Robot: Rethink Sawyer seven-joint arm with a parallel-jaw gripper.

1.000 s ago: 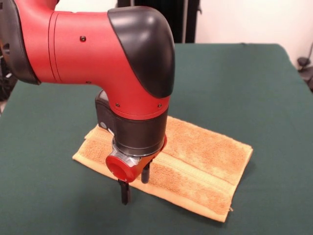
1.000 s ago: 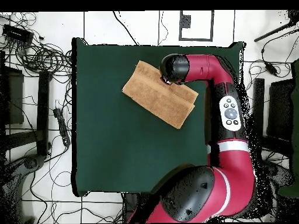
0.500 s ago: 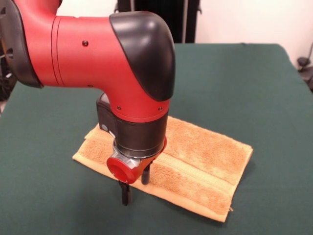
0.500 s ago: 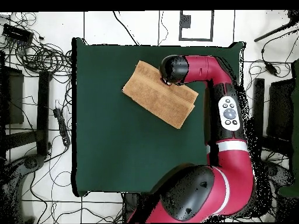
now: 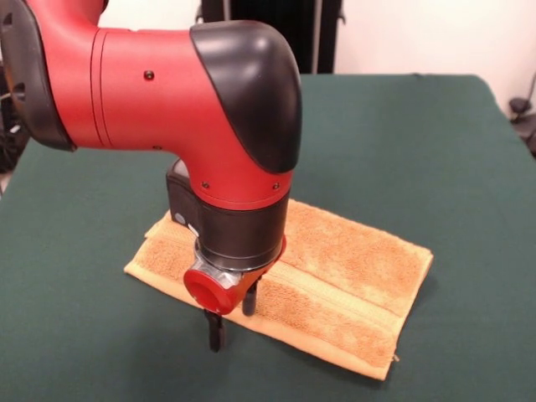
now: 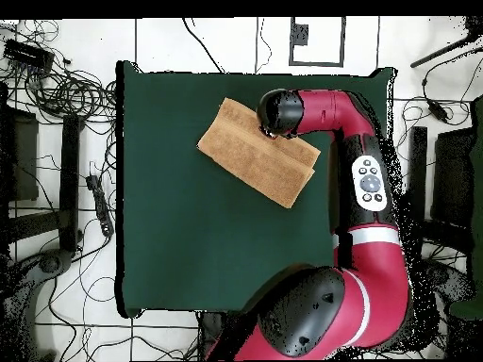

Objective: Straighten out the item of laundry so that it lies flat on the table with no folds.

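Front view: towel [image 5: 335, 276] folded double on green desk [image 5: 419, 151], woven band along middle. End effector [image 5: 230, 322] lowered at towel's near long edge, fingers [image 5: 215, 331] parted, one either side of edge, nothing clamped. Overhead view: towel [image 6: 255, 156] lying diagonally in upper middle of desk [image 6: 189, 245], arm [image 6: 363, 189] over one long edge.

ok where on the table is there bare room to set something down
Most of the table is bare: the wide stretch between the towel and the robot's base, and the strip along its left edge in the overhead view. It is crowded only where the arm hangs over the towel.
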